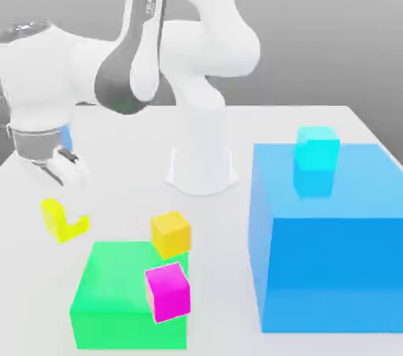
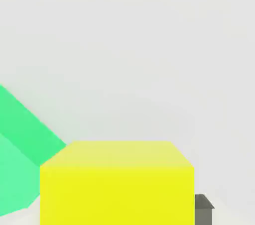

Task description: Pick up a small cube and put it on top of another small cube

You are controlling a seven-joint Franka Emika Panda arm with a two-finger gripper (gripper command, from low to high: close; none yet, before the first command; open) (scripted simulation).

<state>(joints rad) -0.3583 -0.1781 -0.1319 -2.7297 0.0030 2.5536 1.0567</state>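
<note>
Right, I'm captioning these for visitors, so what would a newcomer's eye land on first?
Probably the big blue block at the exterior view's right, with a small cyan cube on top. Next, the magenta cube by the green block, and the lemon-yellow cube at the gripper.

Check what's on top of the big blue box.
The small cyan cube sits on the big blue box, near its far edge. Whatever the cube's underside covers can't be seen.

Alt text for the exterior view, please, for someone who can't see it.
A robot gripper grips a small yellow cube beside a green block. Orange and magenta cubes are near the green block; a cyan cube tops a large blue block at the view's right.
</note>
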